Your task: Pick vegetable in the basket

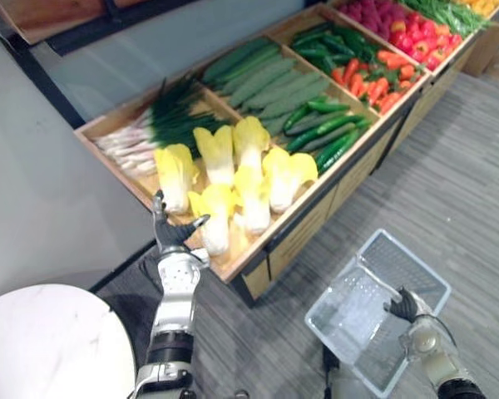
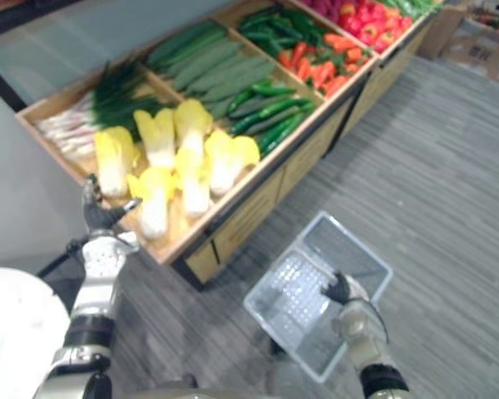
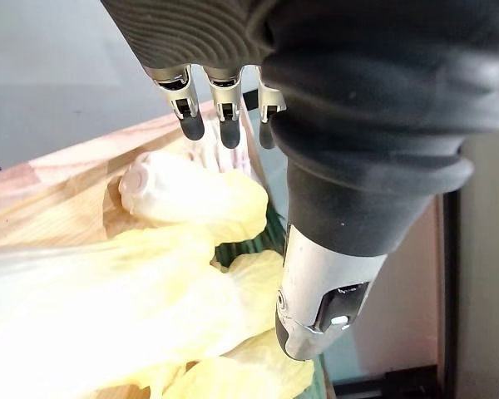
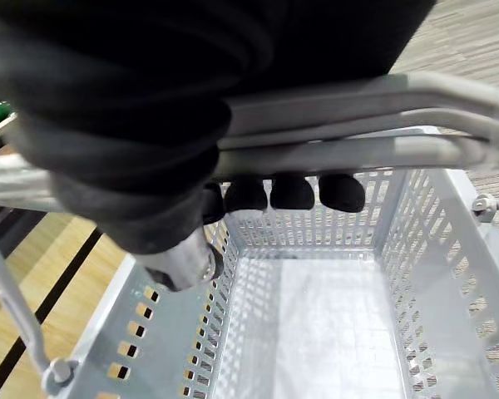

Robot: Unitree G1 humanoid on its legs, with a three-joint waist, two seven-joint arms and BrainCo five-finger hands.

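Note:
Several yellow-leaved, white-stemmed cabbages [image 1: 233, 179] lie in the near compartment of a wooden produce stand [image 1: 291, 218]. My left hand [image 1: 168, 229] is raised at the stand's near corner, fingers straight and open, just short of the nearest cabbage [image 3: 187, 195]. My right hand [image 1: 406, 305] is shut on the handle [image 4: 349, 125] of a pale grey plastic basket [image 1: 362, 328], which hangs empty over the floor in front of the stand.
Green onions [image 1: 162, 116], cucumbers [image 1: 266, 79], green peppers [image 1: 328, 129], carrots and red peppers [image 1: 382, 75] fill the other compartments. A round white table [image 1: 46, 345] stands at my lower left. Grey striped carpet [image 1: 449, 191] lies to the right.

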